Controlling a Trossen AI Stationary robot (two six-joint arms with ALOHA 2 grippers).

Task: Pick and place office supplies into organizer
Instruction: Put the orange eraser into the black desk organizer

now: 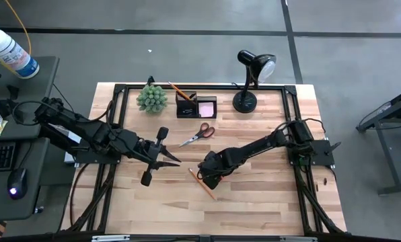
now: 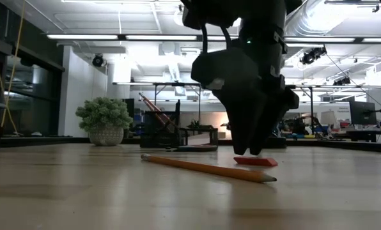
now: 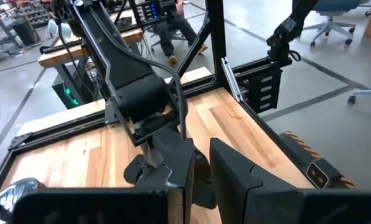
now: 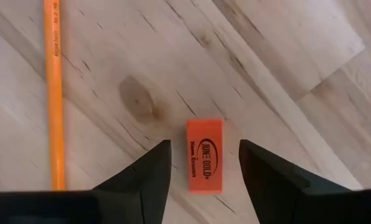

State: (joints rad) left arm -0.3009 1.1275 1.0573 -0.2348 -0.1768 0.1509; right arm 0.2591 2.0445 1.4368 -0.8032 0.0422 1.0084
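The right gripper [image 4: 201, 171] hangs over the red eraser [image 4: 205, 155] with its fingers apart and one on each side of it, neither touching. That straddle makes sense as the set-up for a pinch across the eraser's short width: the eraser lies flat on the wooden table [image 1: 254, 202], so the fingers have to come down past its long edges. In the low view the gripper's tips stand just above the tabletop with the eraser [image 2: 256, 161] right beside them. An orange pencil [image 4: 55, 93] lies alongside at about 9 o'clock of the eraser, apart from it and outside the fingers' span, so it looks unlikely to be caught.

From above, the right arm reaches in from 3 o'clock, stretched low across the table, its wrist pitched down near the table's middle.

The left gripper [image 1: 161, 160] waits at about 9 o'clock of the eraser, well apart from it; its fingers are only slightly open.

The black organizer [image 1: 195, 106] stands at the table's 12 o'clock edge with a pink sticky-note pad [image 1: 207, 106] in one compartment; orange-handled scissors [image 1: 199, 133] lie between it and the right gripper.
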